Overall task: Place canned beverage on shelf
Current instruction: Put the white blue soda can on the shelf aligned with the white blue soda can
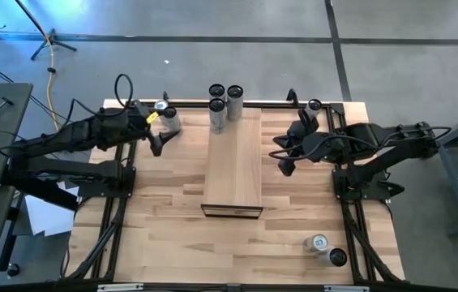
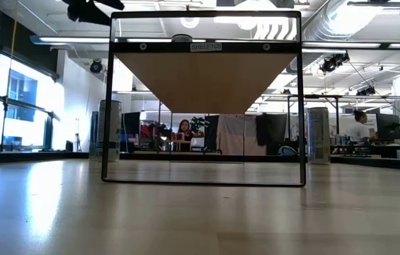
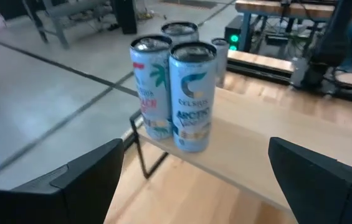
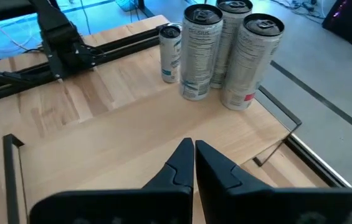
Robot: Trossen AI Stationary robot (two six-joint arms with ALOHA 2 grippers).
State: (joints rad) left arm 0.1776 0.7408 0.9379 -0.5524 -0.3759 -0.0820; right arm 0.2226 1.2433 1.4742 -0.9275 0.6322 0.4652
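Cans (image 1: 225, 101) upright at shelf (image 1: 233, 162) far end; left end effector (image 1: 160, 130) wide, right end effector (image 1: 281, 154) closed.

Grey floor (image 1: 212, 57) — perhaps concrete — bright windows (image 2: 15, 92).

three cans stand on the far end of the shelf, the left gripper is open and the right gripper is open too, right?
Not quite. The right gripper is shut: the right wrist view shows its two fingers pressed together with nothing between them. The rest holds: three cans stand on the far end of the shelf, and the left gripper is open, its fingers wide apart in the left wrist view.
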